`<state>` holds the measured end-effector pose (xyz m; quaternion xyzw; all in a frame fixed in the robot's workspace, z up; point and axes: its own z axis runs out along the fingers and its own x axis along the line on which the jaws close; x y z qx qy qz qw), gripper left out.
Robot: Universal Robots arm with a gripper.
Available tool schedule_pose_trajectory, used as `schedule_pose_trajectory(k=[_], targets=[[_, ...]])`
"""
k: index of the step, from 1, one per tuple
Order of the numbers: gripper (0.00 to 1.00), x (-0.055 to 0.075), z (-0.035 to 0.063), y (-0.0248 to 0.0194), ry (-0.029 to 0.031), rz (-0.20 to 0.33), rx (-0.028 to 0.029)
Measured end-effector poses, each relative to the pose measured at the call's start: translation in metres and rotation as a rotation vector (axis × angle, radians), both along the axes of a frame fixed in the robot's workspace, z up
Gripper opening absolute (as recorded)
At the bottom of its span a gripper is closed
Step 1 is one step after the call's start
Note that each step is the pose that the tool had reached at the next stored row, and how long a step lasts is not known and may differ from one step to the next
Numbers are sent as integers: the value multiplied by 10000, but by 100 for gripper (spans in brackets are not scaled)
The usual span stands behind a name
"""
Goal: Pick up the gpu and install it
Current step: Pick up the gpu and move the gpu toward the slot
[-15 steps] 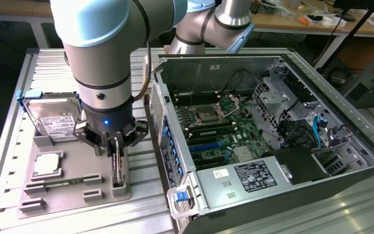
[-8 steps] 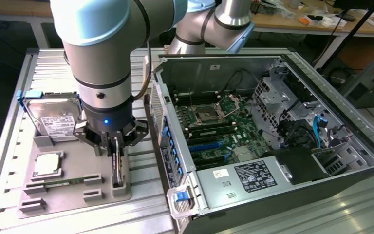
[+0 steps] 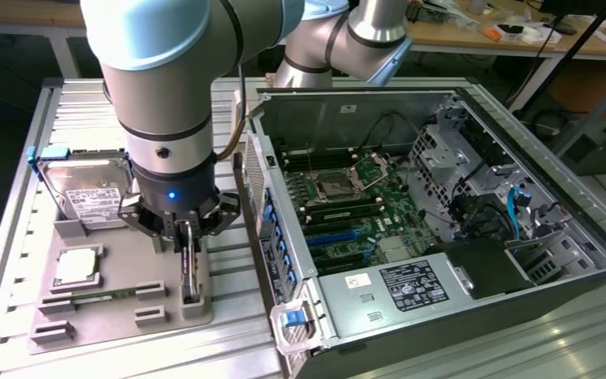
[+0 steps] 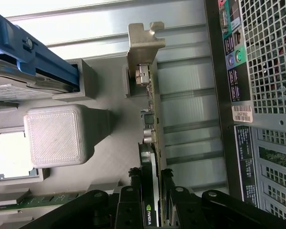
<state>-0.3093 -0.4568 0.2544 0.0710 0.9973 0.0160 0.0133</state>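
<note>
Two black fingers (image 4: 133,191) of the gripper (image 3: 185,237) are open around the gpu (image 3: 189,272), a thin green card with a black cooler and a silver end bracket. The card stands on edge in a slot of the grey moulded tray (image 3: 114,316). A silver hard drive with white label (image 3: 91,193) sits near it on the tray. The open black computer case (image 3: 346,110) stands at the exterior view's right.

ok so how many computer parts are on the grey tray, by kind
silver hard drive with white label: 1
square silver cpu: 1
narrow green ram stick: 1
green gpu card with silver bracket: 1
total: 4
</note>
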Motion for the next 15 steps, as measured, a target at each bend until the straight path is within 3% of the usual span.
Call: schedule_pose_trajectory(k=[15], targets=[[28, 0, 38, 0, -1, 0, 1]])
